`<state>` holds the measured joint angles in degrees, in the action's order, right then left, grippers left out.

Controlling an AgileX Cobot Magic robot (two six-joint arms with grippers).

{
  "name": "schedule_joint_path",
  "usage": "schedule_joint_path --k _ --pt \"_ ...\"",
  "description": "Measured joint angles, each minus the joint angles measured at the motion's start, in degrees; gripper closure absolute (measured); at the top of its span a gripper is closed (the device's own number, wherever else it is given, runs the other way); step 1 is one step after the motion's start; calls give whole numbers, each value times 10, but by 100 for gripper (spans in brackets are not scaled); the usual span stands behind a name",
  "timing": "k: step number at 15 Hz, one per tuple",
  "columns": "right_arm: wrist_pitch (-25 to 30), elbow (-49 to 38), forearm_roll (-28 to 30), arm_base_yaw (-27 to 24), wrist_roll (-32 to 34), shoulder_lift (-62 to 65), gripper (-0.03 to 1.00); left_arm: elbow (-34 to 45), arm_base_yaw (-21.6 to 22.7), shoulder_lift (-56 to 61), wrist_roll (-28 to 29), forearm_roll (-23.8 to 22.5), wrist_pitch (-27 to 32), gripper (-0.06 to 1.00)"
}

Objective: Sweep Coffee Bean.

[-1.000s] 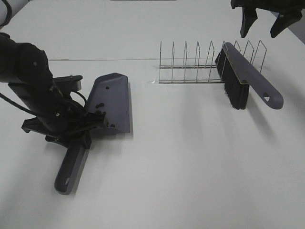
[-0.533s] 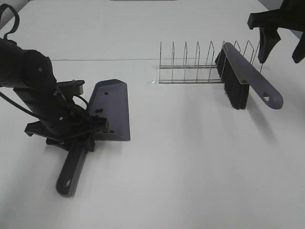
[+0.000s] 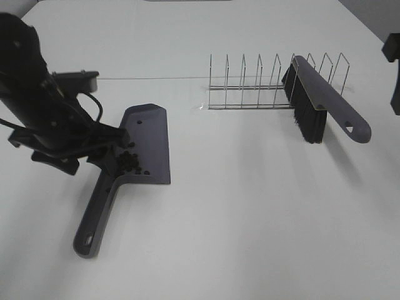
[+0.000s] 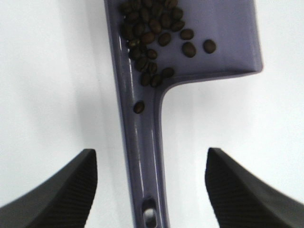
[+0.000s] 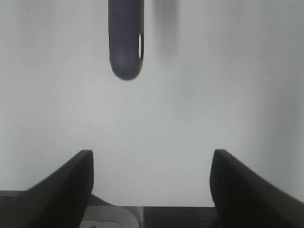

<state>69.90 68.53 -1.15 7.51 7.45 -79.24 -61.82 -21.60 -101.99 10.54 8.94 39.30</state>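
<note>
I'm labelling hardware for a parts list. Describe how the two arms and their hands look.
Both are matte black. The left arm is bulky, with loose black cables looping beside it. The left hand has two broad tapering fingers with a fine woven texture. The right hand has matching dark fingers. No markings are visible.

Beans (image 3: 129, 161) in dustpan (image 3: 149, 134) at left; brush (image 3: 325, 103) on rack (image 3: 250, 84) at right.

A wire rack (image 3: 275, 84) is seen in the upper middle of the frame on the white surface (image 3: 262, 212). A grey brush (image 3: 322, 103) with black bristles is leaned against the rack's right end, its handle pointed toward the right edge.
</note>
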Motion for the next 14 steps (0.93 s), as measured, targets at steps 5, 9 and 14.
schedule_joint_path --k 5,9,14 --pt "1 -170 0 0 -2 246 31 0 0 266 42 -112 205 32" --pt "3 -266 0 0 -2 411 31 0 0 451 44 -117 286 32" --pt "4 -364 0 0 -17 623 31 99 0 717 41 -120 300 32"
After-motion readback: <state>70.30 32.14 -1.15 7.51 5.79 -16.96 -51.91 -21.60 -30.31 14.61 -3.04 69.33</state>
